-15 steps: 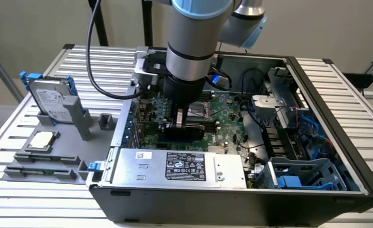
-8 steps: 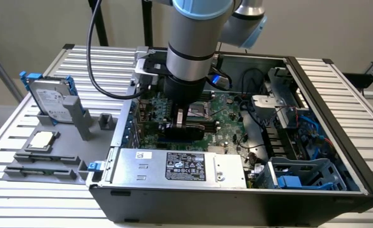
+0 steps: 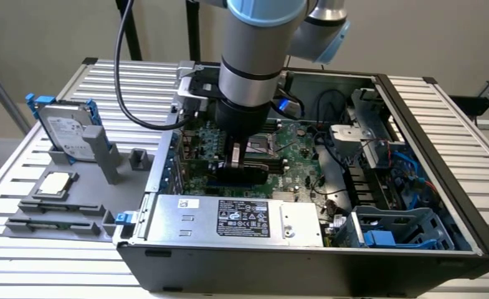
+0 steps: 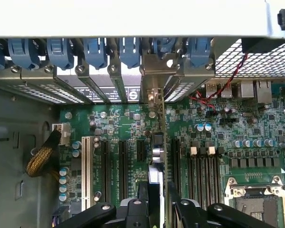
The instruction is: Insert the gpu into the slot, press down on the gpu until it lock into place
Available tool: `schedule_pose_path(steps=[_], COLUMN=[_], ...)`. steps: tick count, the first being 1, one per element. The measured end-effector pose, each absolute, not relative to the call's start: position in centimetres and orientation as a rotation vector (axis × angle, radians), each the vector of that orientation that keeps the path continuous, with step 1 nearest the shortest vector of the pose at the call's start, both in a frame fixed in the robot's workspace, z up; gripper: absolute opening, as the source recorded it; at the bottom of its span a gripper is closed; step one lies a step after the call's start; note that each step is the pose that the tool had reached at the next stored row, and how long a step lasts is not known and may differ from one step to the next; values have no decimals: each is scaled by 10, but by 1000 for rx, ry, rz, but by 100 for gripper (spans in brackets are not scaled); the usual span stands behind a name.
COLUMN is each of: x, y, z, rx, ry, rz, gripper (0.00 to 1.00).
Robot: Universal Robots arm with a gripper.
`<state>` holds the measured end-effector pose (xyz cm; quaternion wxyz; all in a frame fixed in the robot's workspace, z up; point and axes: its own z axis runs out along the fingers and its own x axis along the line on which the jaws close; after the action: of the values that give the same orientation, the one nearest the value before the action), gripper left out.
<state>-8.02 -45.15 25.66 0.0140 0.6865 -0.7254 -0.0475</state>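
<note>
An open black metal computer case (image 3: pixel 311 274) lies on a silver slatted table (image 3: pixel 443 106). A grey and pale-blue robot arm (image 3: pixel 256 37) comes down from the top centre of the exterior view into the case.

Its black two-fingered gripper (image 3: pixel 237 163) is clamped on the gpu (image 3: pixel 246 169), a thin flat black rectangular circuit card that stands on edge over the green motherboard (image 3: pixel 298 156), just below centre frame. Under the card's lower edge runs the slot (image 3: pixel 227 181), a long narrow blue plastic connector strip (whether the card is fully seated cannot be told).

In the wrist view the gripper (image 4: pixel 156 190) has one finger on each side of the gpu (image 4: pixel 156 178), seen edge-on, its metal end bracket (image 4: pixel 154 78) among a row of blue plastic clips (image 4: pixel 95 50).

A silver labelled power-supply box (image 3: pixel 236 218) fills the case's near wall, lower centre. At the exterior view's left, a silver hard drive (image 3: pixel 65 131) stands in a grey holder.
</note>
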Motion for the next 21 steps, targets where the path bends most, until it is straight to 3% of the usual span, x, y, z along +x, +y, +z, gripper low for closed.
schedule_pose_path(steps=[21], x=[-77], y=[-452], z=[254], rx=[2120], ry=[-2260], rz=[-166], gripper=[26])
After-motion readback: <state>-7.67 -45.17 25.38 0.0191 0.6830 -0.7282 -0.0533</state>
